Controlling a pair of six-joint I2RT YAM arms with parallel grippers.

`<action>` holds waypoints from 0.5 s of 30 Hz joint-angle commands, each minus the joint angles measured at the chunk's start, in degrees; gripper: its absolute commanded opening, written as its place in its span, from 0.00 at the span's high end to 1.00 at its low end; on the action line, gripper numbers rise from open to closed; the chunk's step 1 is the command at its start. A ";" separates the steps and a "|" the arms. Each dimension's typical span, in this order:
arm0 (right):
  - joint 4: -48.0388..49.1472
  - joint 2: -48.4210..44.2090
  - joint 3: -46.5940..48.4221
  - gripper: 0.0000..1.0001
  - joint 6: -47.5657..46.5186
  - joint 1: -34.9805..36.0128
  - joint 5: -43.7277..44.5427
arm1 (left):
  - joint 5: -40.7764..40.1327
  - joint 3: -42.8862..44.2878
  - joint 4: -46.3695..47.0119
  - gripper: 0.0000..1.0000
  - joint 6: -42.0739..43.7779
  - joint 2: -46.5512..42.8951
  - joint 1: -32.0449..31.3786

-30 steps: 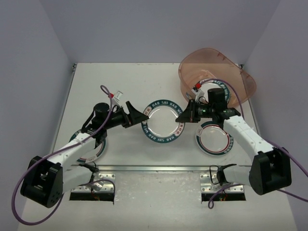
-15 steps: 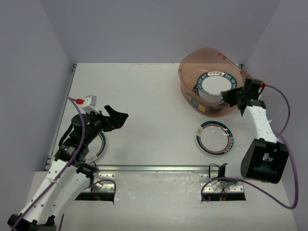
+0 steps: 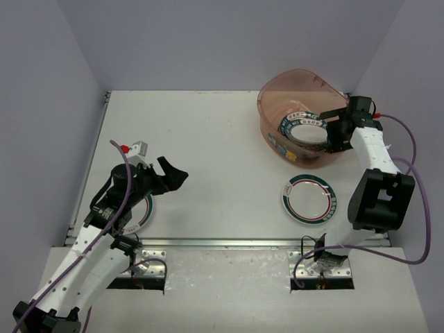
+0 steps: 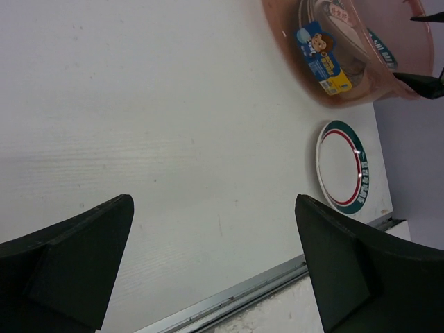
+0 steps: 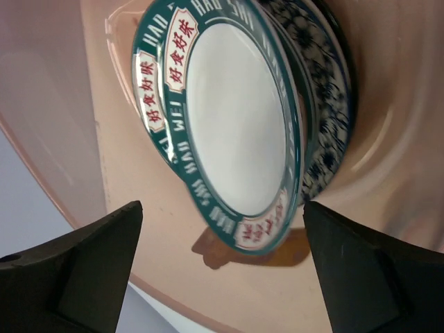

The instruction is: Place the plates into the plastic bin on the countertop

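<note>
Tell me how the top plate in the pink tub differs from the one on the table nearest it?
The lettered plate sits tilted in the plastic bin, leaning on a blue floral plate; the striped plate lies flat, unstacked, on the countertop. The lettered plate's rim is a broad teal band with white letters; the striped plate's has a red ring inside a green edge. Both are round with white centres.

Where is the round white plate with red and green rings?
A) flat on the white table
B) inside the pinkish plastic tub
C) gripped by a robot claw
A: the round white plate with red and green rings lies flat on the white tabletop, outside the translucent pinkish plastic tub.
</note>
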 commanded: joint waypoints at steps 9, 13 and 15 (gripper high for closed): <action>-13.27 -16.30 7.14 0.01 -7.95 1.00 1.31 | 5.90 -5.01 38.92 0.00 -10.82 33.29 -12.84; -6.22 -23.54 4.55 0.01 -20.35 1.49 -8.44 | 5.58 3.48 47.58 0.00 -12.54 49.40 -22.45; 2.73 -30.60 -2.41 0.01 -24.95 1.57 -17.91 | 7.08 9.69 49.81 0.00 -12.93 58.16 -25.03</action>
